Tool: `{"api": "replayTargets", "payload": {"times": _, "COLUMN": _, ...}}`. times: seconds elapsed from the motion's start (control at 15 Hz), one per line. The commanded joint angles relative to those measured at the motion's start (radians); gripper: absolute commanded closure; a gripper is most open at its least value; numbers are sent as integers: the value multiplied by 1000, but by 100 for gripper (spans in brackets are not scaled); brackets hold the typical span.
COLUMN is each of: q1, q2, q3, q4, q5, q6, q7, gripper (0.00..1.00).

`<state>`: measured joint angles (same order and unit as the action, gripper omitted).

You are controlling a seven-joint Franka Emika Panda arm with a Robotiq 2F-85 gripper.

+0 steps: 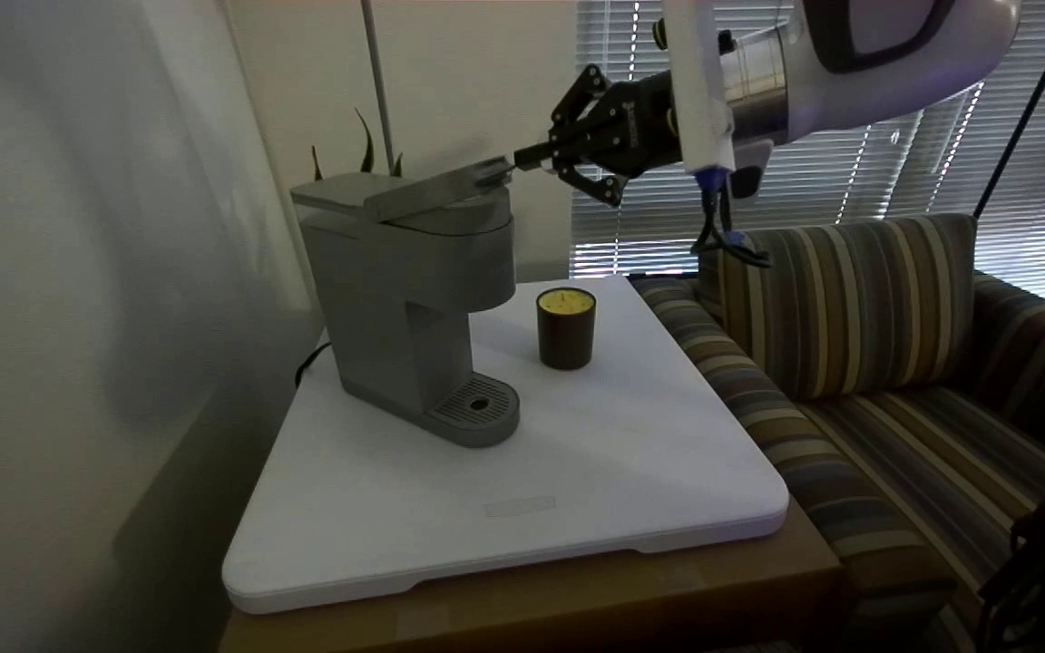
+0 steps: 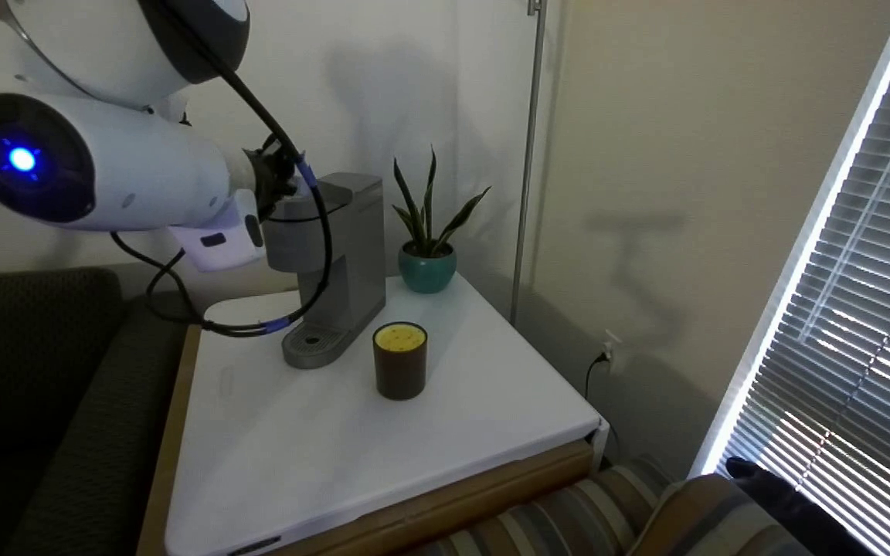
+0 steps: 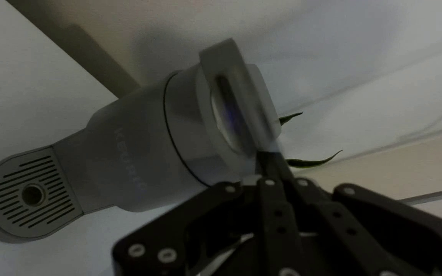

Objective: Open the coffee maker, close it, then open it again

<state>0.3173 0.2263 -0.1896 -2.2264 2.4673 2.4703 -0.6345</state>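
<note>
Item: one grey plastic pod coffee maker [image 1: 400,272] with boxy upright body, long axis vertical, which we found standing on a white, round-cornered tabletop [image 1: 631,453]. Part: grey hinged lid [image 1: 436,190], partly open, sloping upward from its rear hinge to its front edge. Item: one black two-fingered gripper [image 1: 525,157], the only hand we saw; we logged it as narrow, its black fingers [image 3: 269,166] together and nothing visible between them. Governing relation: the lid's front edge lay straight ahead of the fingertips, at about their height; in the wrist view the tips stood at one end of that edge. Blur kept us from telling whether they touched it. We judged that lifting would want the tips beneath the edge, pressing down would want them above. Position: the machine's body lay beyond the hand and mostly below it, with the round grey slotted drip base [image 1: 493,422] well below
</note>
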Motion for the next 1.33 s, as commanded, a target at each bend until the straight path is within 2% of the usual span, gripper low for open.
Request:
{"api": "replayTargets", "payload": {"times": 0.0, "q1": -88, "q2": -24, "q3": 70, "q4": -75, "q5": -61, "q6": 13, "q7": 0, "gripper": 100}}
{"api": "replayTargets", "payload": {"times": 0.4, "q1": -136, "q2": -33, "q3": 91, "q4": -139, "q5": -150, "q6": 75, "q7": 14, "gripper": 100}}
{"api": "replayTargets", "payload": {"times": 0.73, "q1": -134, "q2": -126, "q3": 102, "q4": -97, "q5": -293, "q6": 309, "q7": 19, "gripper": 100}}
{"api": "replayTargets", "payload": {"times": 0.8, "q1": -97, "q2": -143, "q3": 75, "q4": -78, "q5": -315, "q6": 360, "q7": 14, "gripper": 100}}
{"api": "replayTargets", "payload": {"times": 0.87, "q1": -95, "q2": -157, "q3": 78, "q4": -60, "q5": -333, "q6": 395, "q7": 12, "gripper": 100}}
{"api": "replayTargets", "payload": {"times": 1.0, "q1": -92, "q2": -177, "q3": 76, "q4": -23, "q5": -332, "q6": 411, "q7": 1, "gripper": 100}}
{"api": "replayTargets", "payload": {"times": 1.27, "q1": -92, "q2": -162, "q3": 72, "q4": 72, "q5": -224, "q6": 339, "q7": -63, "gripper": 100}}
